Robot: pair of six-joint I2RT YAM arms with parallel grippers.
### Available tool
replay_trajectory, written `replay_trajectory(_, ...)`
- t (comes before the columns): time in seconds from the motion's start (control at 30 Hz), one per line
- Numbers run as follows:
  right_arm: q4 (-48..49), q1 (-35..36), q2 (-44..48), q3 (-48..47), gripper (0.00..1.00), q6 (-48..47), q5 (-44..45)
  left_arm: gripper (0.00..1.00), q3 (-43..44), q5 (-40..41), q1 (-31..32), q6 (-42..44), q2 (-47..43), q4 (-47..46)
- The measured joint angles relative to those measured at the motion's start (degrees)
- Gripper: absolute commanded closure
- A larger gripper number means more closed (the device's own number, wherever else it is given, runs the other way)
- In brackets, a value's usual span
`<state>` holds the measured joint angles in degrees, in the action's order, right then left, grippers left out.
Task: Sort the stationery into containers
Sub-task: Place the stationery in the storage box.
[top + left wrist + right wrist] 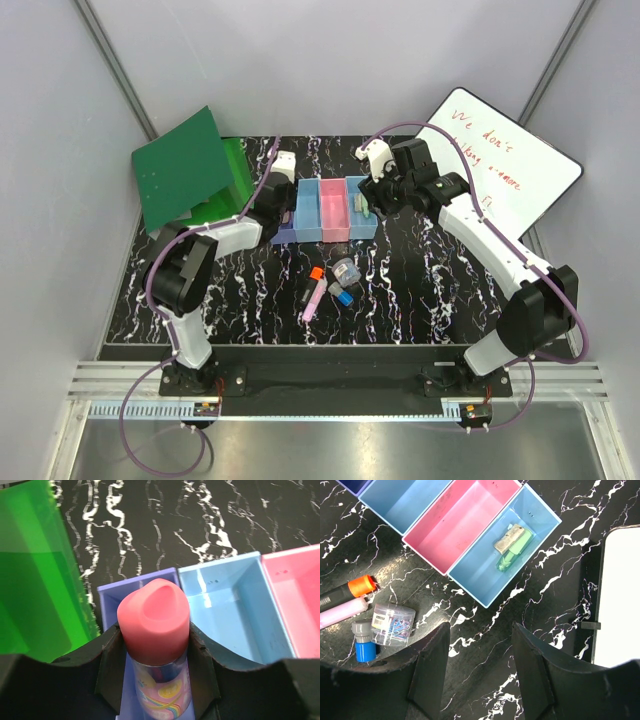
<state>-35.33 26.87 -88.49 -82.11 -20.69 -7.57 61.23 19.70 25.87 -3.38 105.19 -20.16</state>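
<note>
The left gripper (156,647) clamps a pink-capped marker (154,612) above the purple bin (108,602). The right gripper (481,650) hangs open and empty over the table (560,605)

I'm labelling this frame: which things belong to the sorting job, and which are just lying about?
Job: bins, pink-capped stick, green highlighter, orange-capped marker, pink marker, blue piece, clip box.
Lying about: green folder, whiteboard.

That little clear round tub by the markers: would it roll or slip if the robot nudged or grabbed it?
The clear tub looks like smooth hard plastic, so probably stiff and a bit slippery to pinch. Its round wall suggests a push could roll or spin it toward the blue-capped piece beside it. Coloured clips seemingly loose inside would likely shift.
</note>
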Motion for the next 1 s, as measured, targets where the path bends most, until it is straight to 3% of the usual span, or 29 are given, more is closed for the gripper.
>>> replay_trajectory(0.23, 0.00, -0.04, 0.00, 0.00, 0.39, -0.11, 0.61, 1.00, -1.44, 4.26, 0.00, -1.55, -3.04, 1.42)
replay_trajectory(0.53, 0.00, -0.04, 0.00, 0.00, 0.40, -0.11, 0.63, 1.00, -6.34, 4.04, 0.55, -4.63, -8.96, 4.02)
replay_trajectory(0.9, 0.04, -0.04, 0.00, 0.07, 0.39, -0.37, 0.92, 1.00, -8.17, 3.93, 1.57, -4.70, -9.25, 5.57)
replay_trajectory(0.93, 0.04, -0.04, 0.02, 0.07, 0.39, -0.39, 0.94, 0.98, -8.17, 3.93, 1.64, -4.70, -9.25, 5.73)
replay_trajectory(0.97, 0.09, -0.04, 0.02, 0.07, 0.39, -0.50, 0.98, 0.89, -8.17, 3.93, 1.68, -4.70, -9.25, 5.84)
replay_trajectory(1.0, 0.11, -0.04, 0.02, 0.07, 0.39, -0.55, 1.01, 0.90, -8.17, 3.91, 1.73, -4.72, -9.25, 5.99)
